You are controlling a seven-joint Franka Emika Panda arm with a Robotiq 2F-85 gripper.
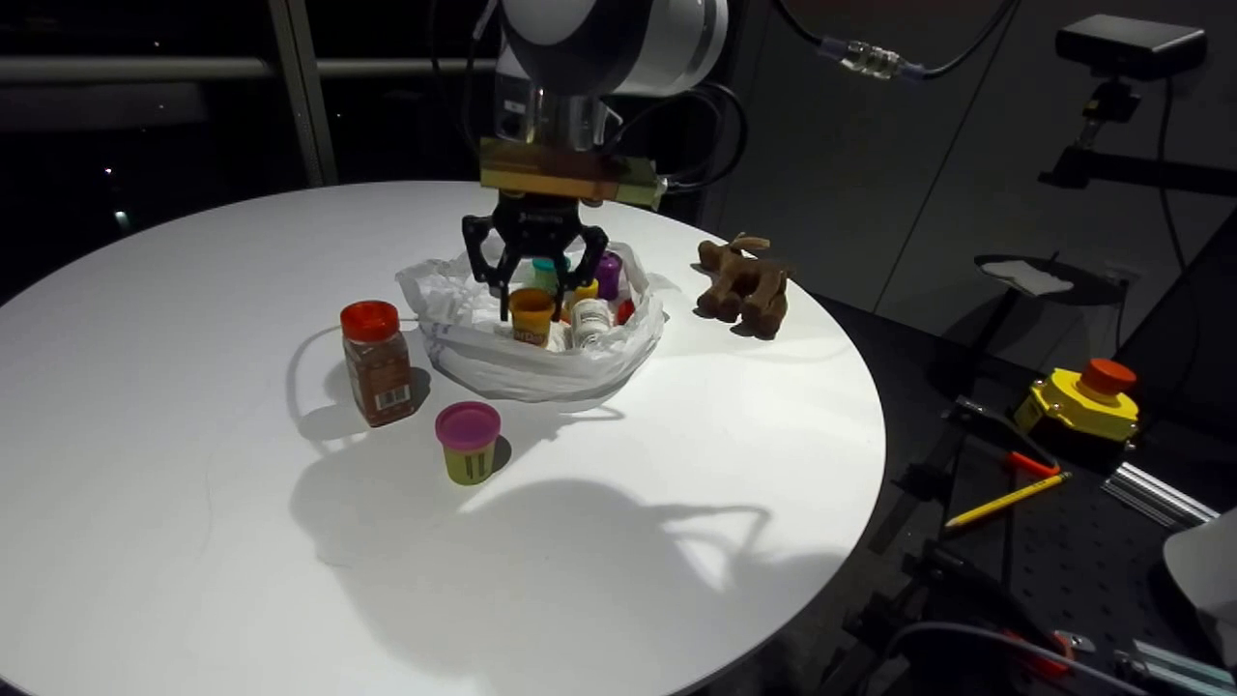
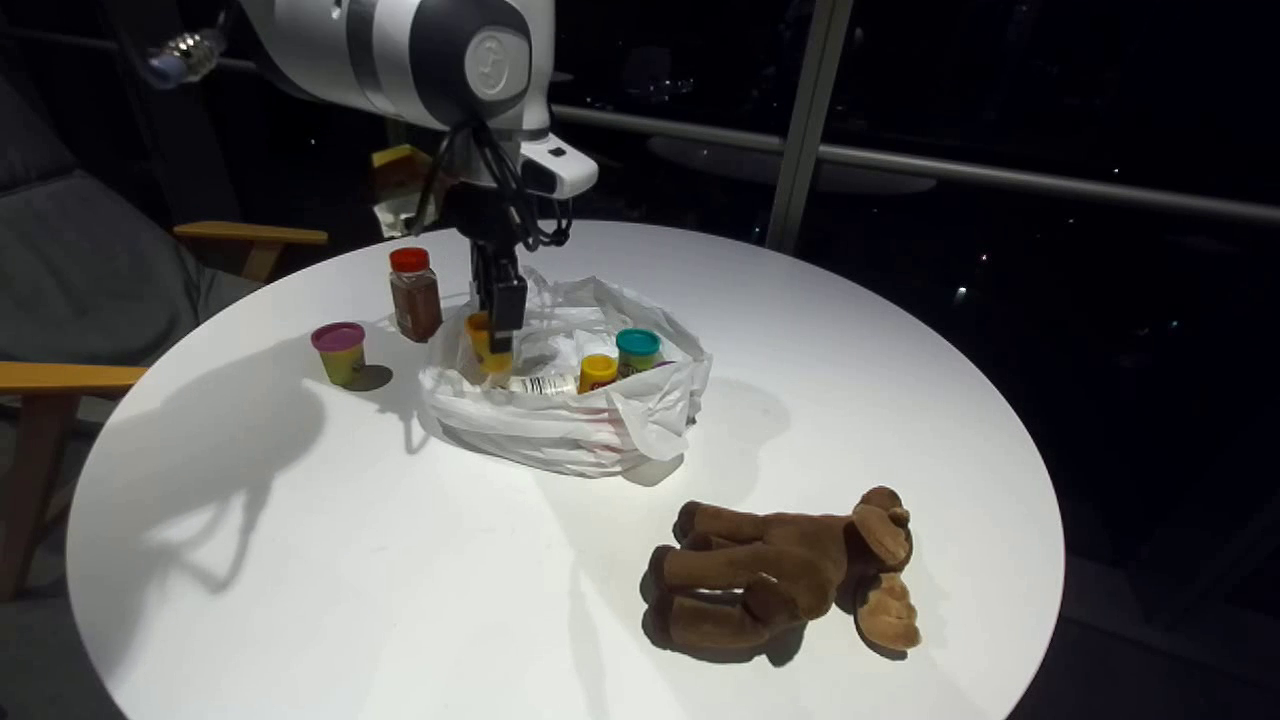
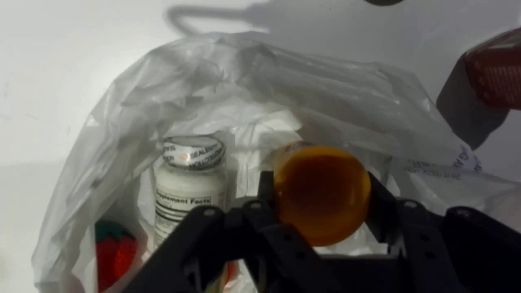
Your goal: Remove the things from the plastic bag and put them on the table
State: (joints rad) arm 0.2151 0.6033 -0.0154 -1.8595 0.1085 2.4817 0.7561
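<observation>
The white plastic bag stands open on the round white table. My gripper points down into it, its fingers against both sides of an orange tub, which also shows in the wrist view. The tub is at the bag's near side, slightly tilted. Inside the bag are a white bottle, a yellow-lidded tub, a teal-lidded tub, a purple item and a red item with a green top. Their lower parts are hidden.
A red-capped spice jar and a purple-lidded tub stand on the table beside the bag. A brown plush moose lies on the table at the bag's other side. The bag's crumpled walls rise around the items.
</observation>
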